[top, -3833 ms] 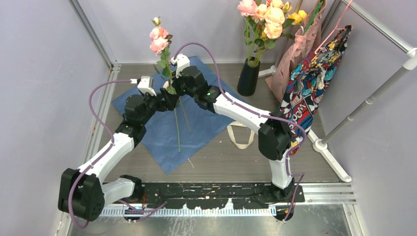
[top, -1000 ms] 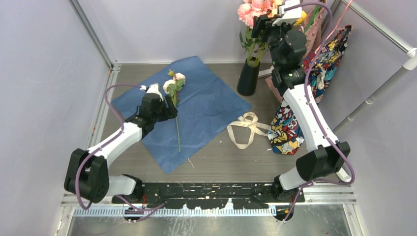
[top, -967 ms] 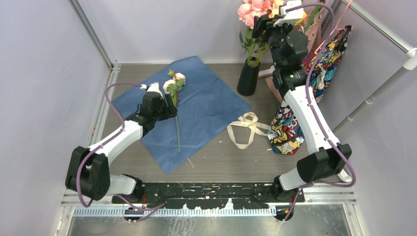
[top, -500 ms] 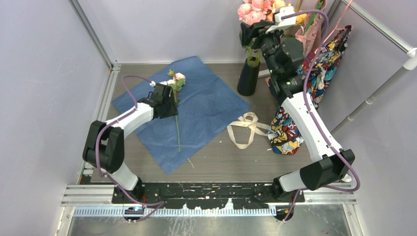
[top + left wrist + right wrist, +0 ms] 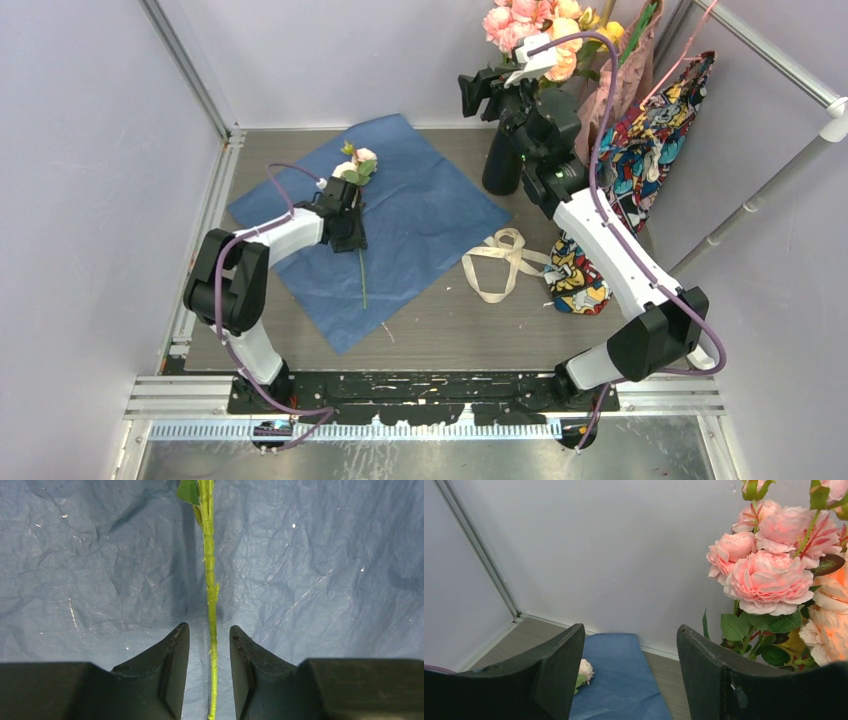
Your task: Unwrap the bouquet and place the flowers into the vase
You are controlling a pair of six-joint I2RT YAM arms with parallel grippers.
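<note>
The blue paper point(image 5: 400, 215) lies spread flat on the table. One of the flowers point(image 5: 355, 166), pale pink on a long green stem point(image 5: 210, 575), rests on it. My left gripper point(image 5: 352, 228) is low over that stem, and in the left wrist view point(image 5: 209, 626) its jaws straddle the stem with a thin gap on each side. The black vase point(image 5: 503, 160) stands at the back with pink flowers point(image 5: 769, 575) in it. My right gripper point(image 5: 470, 95) hangs high to the left of those blooms, open and empty point(image 5: 630, 628).
A cream ribbon point(image 5: 498, 262) lies looped on the table right of the paper. A colourful bag point(image 5: 620, 200) and a pink cloth point(image 5: 600, 110) hang from a rack at the right. Yellow blooms point(image 5: 603, 32) share the vase. Walls and frame posts close off the left and back.
My left jaws have narrowed around the stem while the left gripper came down toward the table. My right gripper has risen and moved to the right, over beside the blooms in the vase.
</note>
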